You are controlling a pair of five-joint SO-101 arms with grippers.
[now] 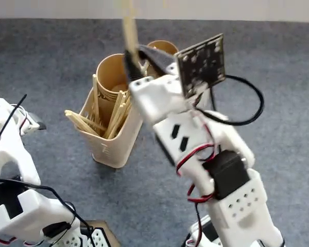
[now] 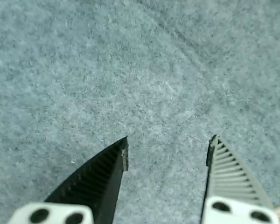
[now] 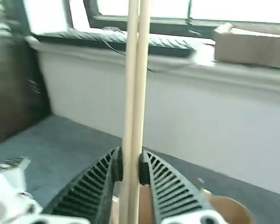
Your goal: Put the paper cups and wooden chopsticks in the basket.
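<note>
1. The right pincer (image 3: 129,169) is pressed together on a pair of wooden chopsticks (image 3: 135,70), pinching them near their lower part so that they stand close to upright and rise well above the fingertips.
2. In the high view the right pincer (image 1: 134,55) hangs over the basket (image 1: 110,146), and the held pair (image 1: 130,31) points up from it towards the far edge of the desk (image 1: 51,62).
3. The basket is a tall, pale tan container standing on the grey, felt-like desk, between the two arms.
4. A paper cup (image 1: 112,72) stands upright inside the basket at its far end, its open mouth facing up.
5. A bundle of other chopsticks (image 1: 116,116) leans inside the basket just in front of that cup; a few of them (image 1: 80,121) stick out over the basket's rim on the left arm's side.
6. A second paper cup (image 1: 164,48) sits just behind the right pincer; whether it is inside the basket or beside it cannot be told. The right wrist view shows a cup rim (image 3: 228,205) just below the pincer.
7. The left pincer (image 2: 169,147) is spread wide, with nothing between its fingers, above bare grey desk (image 2: 130,70).
8. The left arm (image 1: 10,154) stands at the near left of the desk, apart from the basket.
</note>
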